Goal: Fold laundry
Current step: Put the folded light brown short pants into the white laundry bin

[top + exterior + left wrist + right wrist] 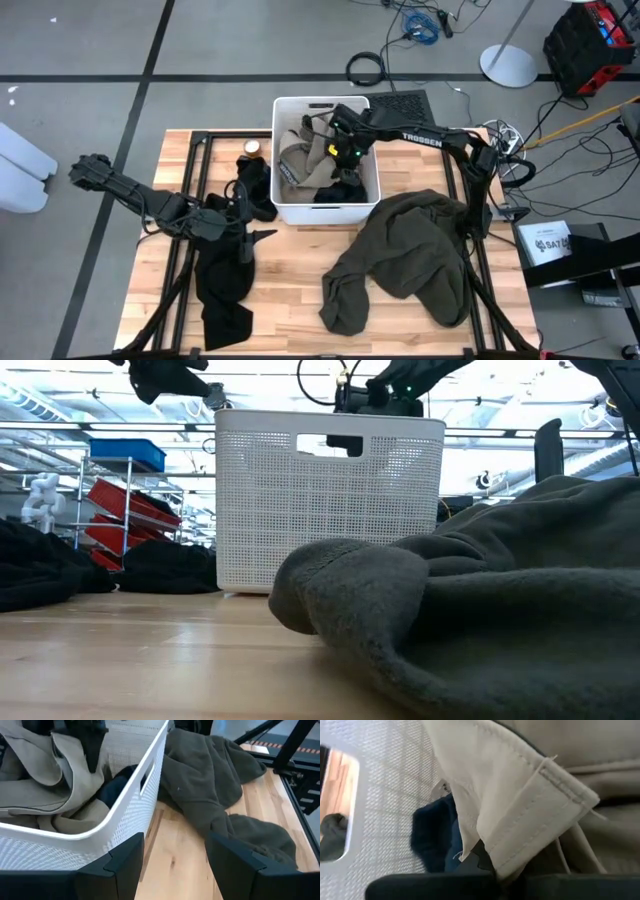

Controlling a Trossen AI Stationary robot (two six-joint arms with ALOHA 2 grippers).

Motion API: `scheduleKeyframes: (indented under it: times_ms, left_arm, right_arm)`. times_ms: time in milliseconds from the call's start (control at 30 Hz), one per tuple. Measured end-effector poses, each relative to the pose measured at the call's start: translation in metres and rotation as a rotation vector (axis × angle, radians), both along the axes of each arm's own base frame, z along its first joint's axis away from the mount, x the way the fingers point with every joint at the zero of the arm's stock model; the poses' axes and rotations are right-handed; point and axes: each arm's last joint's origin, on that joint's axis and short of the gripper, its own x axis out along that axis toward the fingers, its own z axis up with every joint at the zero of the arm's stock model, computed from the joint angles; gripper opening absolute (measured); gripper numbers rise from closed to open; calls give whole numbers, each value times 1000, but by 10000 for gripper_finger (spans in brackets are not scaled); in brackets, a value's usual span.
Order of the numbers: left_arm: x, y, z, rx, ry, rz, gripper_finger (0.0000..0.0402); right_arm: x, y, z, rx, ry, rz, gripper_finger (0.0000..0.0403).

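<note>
Right gripper [322, 150] reached down into the white bin [372, 170], fingers clamped tight on a fold of the beige garment [520, 795]; hemmed edge of that cloth pinched right at the fingertips in the right wrist view, with the navy piece [434, 840] just beside it against the bin's mesh wall. More beige cloth heaped in the bin [65, 785], dark fabric below it.

Left gripper [262, 236] held above the table just in front of the bin's near left corner, fingers [120, 865] part open, gripping nothing. Pointed toward the bin wall and the olive garment beyond.

Olive garment [410, 255] sprawled on the wood right of centre, one edge touching the bin's front right corner, a bunched end trailing toward the table's front. Seen close and large in the low view [480, 610], in front of the bin [330, 500].

Black garment [225, 285] lay crumpled on the left half, under the left arm. More black cloth [255, 185] piled against the bin's left side.
</note>
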Motion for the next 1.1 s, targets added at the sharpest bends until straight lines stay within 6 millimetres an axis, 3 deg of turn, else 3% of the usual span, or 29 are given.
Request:
scheduleKeyframes:
  times_ms: [233,400,567,733,933,1100]
  left_arm:
    - [2,3,2,23,-19,30,219]
    - [2,8,7,152,-65,153,219]
    - [2,13,18,186,-181,355,219]
    - [-4,18,40,196,-270,552,219]
    - [-5,15,42,170,-265,481,219]
    - [-2,15,41,142,-252,367,219]
  right_arm:
    - [5,-3,-24,47,121,-64,2]
    - [1,-3,-17,37,166,-76,43]
    - [3,-5,19,-23,139,-110,111]
    - [0,-4,70,-61,62,-137,166]
    - [-18,7,134,-63,-25,-191,192]
    - [-37,25,156,-12,-55,-216,193]
